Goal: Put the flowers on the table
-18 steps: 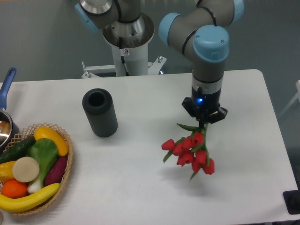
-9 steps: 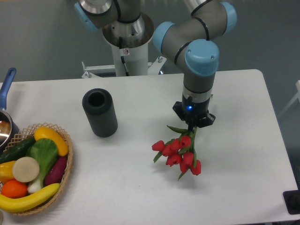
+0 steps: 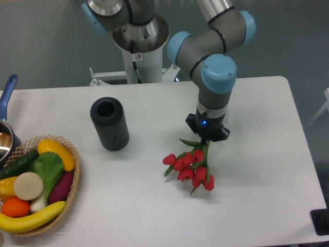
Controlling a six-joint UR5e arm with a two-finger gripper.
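The flowers [image 3: 190, 167], a bunch of red tulip buds on green stems, hang tilted just above the white table [image 3: 257, 170], right of centre. My gripper [image 3: 206, 136] points straight down and is shut on the stems at the top of the bunch. The buds fan out down and to the left of the fingers. I cannot tell whether the lowest buds touch the tabletop.
A black cylindrical vase [image 3: 109, 123] stands upright left of the flowers. A wicker basket [image 3: 72, 193] of fruit and vegetables sits at the front left edge. A pot with a blue handle [image 3: 7, 92] is at the far left. The robot's base [image 3: 140, 46] is behind the table.
The gripper has carried the flowers to the left and slightly towards the vase, and the bunch sits a little lower over the table.
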